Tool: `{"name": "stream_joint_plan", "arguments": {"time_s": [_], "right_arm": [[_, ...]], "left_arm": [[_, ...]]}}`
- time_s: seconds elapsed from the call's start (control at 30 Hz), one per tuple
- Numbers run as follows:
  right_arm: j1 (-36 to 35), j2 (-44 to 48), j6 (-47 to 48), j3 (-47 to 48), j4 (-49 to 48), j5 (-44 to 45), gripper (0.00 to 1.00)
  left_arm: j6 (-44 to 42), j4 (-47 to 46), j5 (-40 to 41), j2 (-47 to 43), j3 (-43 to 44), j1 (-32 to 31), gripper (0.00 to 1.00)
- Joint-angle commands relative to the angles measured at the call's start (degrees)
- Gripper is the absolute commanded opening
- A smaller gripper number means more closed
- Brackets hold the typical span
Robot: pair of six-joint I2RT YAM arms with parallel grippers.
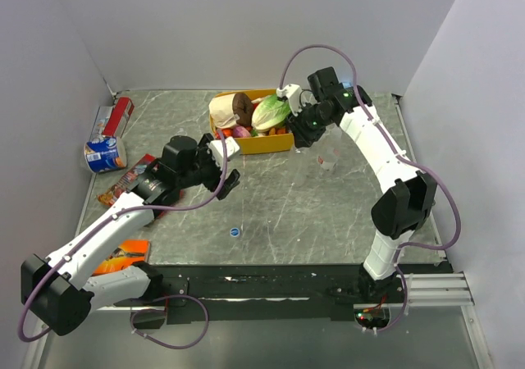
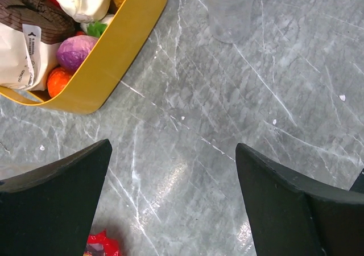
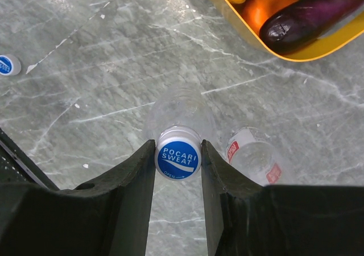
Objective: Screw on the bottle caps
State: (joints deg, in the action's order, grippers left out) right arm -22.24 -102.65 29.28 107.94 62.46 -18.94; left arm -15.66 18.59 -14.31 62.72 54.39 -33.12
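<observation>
at 1 o'clock on the table (image 1: 279,209), my r gripper (image 3: 178,151) pinches the blue cap (image 3: 178,156) atop a bottle (image 3: 181,103); l gripper (image 2: 173,148) gaping wide.

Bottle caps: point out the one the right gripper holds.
The blue Pocari Sweat cap pinched by the right gripper atop a clear bottle; the other cap lies loose on the table.

Bright even light, soft shadows — faint sheen on table (image 2: 170,176), sharp.

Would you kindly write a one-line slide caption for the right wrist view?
Right pincer shut on a blue cap atop a clear bottle, with a second bottle standing beside it.
</observation>
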Motion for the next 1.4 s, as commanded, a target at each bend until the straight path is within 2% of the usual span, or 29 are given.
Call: {"name": "stream_joint_plan", "arguments": {"time_s": [0.0,0.07,0.1,0.2,0.57,0.63,0.67,0.93,1.1,1.2,1.27,1.37], "right_arm": [[0.09,-0.18,-1.50,0.08,-3.74,1.01,0.23],[0.09,-0.36,-1.77,0.34,-3.83,1.18,0.29],[0.09,-0.44,-1.94,0.43,-3.83,1.19,0.35],[0.00,-0.36,-2.12,0.52,-4.01,1.71,0.42],[0.09,-0.97,-2.56,-0.45,-4.62,2.24,0.49],[0.09,-0.80,-2.65,-0.89,-4.89,2.76,0.63],[0.09,-0.80,-2.82,-0.89,-5.24,2.85,0.67],[0.00,-1.32,-3.35,0.60,-4.80,2.86,0.72],[0.00,-0.36,-2.65,1.22,-4.80,3.20,0.73],[0.00,0.08,-2.56,3.06,-3.66,3.21,0.74],[0.09,1.39,-2.73,4.99,-3.66,2.77,0.78],[0.09,3.85,-3.17,6.23,-4.97,1.28,0.82]], "left_arm": [[0.19,-2.15,-1.43,0.12,1.95,0.60,0.96],[0.11,-2.15,-1.43,0.12,1.86,0.69,0.96],[0.10,-2.07,-1.25,0.12,1.95,0.69,0.96],[0.19,-2.15,-0.73,0.04,2.03,0.95,0.96],[-0.16,-2.33,0.07,0.13,2.74,1.83,0.96],[0.02,-2.07,-0.19,0.04,2.74,2.10,0.96],[0.02,-2.07,-0.20,0.04,2.65,2.27,0.96],[1.94,-2.59,1.91,-0.67,5.97,4.20,0.96],[3.97,-4.52,11.20,-1.28,11.78,10.00,0.96],[5.55,-3.83,12.81,-1.63,14.95,15.53,0.96],[6.69,-3.39,13.42,-2.24,14.43,19.39,0.96],[7.40,-1.89,12.64,-3.65,10.48,21.43,0.96]]}}
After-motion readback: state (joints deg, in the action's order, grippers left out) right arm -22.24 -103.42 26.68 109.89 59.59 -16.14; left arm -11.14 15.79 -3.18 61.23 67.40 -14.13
